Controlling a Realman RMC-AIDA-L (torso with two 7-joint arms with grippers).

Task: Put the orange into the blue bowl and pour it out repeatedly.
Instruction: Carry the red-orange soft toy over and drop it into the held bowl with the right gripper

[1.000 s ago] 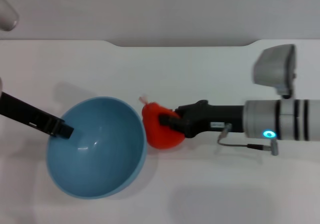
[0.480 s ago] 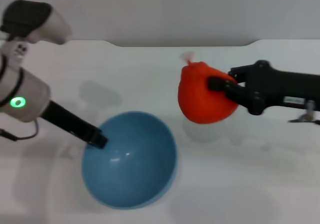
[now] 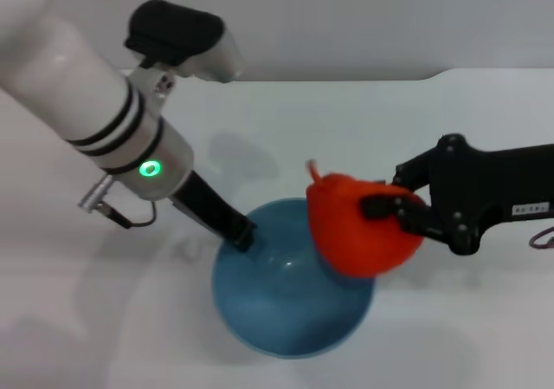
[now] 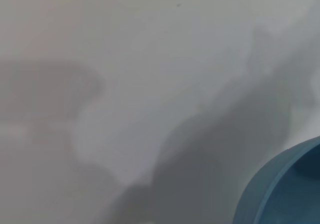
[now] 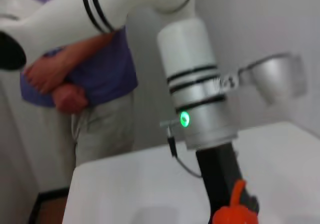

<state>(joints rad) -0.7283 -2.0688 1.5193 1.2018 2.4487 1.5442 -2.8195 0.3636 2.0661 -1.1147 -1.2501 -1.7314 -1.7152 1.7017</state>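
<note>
The orange (image 3: 357, 227) is bright red-orange with a small stem. My right gripper (image 3: 381, 211) is shut on it and holds it in the air over the right rim of the blue bowl (image 3: 281, 298). The bowl is light blue and glossy. My left gripper (image 3: 241, 234) is shut on the bowl's left rim and holds it. The left wrist view shows only an edge of the bowl (image 4: 285, 194). The right wrist view shows the top of the orange (image 5: 235, 211) with the left arm (image 5: 200, 104) behind it.
The white table (image 3: 415, 120) runs to a back edge with a grey wall behind. A person in a purple shirt (image 5: 95, 69) stands beyond the table's far side in the right wrist view.
My left gripper has carried the bowl to the right, toward the middle. My right gripper has lifted the orange from the table and brought it to the right, and the bowl's rim is now under it.
</note>
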